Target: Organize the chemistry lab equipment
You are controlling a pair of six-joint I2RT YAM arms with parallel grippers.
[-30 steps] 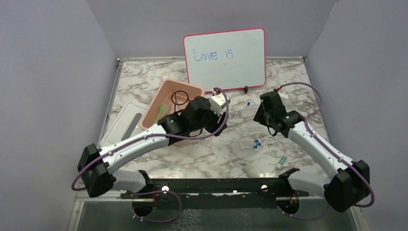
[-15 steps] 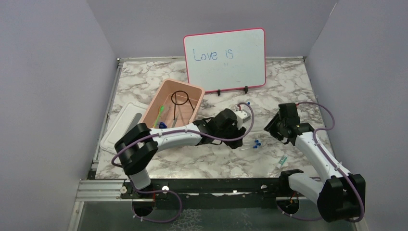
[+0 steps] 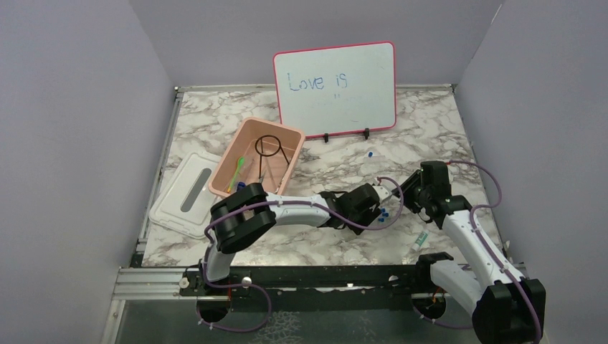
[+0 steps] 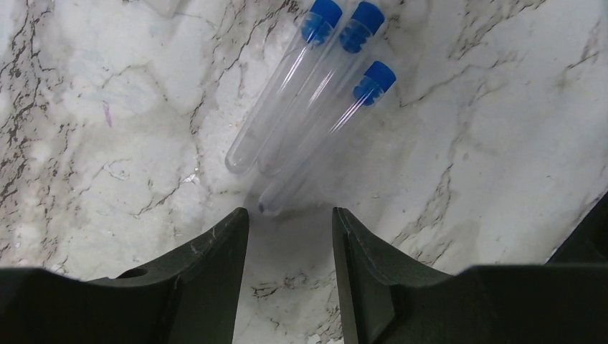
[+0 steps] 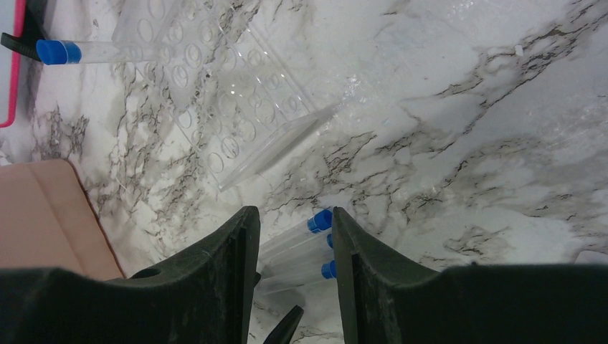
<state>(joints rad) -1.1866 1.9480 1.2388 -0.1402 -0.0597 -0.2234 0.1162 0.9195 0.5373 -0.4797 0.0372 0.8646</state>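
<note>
Three clear tubes with blue caps (image 3: 383, 213) lie side by side on the marble table; they also show in the left wrist view (image 4: 315, 93) and the right wrist view (image 5: 301, 251). My left gripper (image 4: 290, 215) is open and empty, its tips just short of the tubes' rounded ends. My right gripper (image 5: 290, 215) is open above the same tubes, which show between its fingers. A fourth capped tube (image 5: 72, 51) lies near the whiteboard. The black ring tripod (image 3: 269, 147) and the green-handled tool (image 3: 236, 172) lie in the pink tub (image 3: 251, 125).
A clear rack with holes (image 5: 215, 93) lies flat beyond the tubes. The white lid (image 3: 188, 193) lies left of the tub. The pink-framed whiteboard (image 3: 335, 86) stands at the back. A small green-marked item (image 3: 421, 238) lies near the right arm.
My left arm has swung from the pink tub rightward and down to the three tubes. My right arm has drawn back toward the near right, close to those tubes.
</note>
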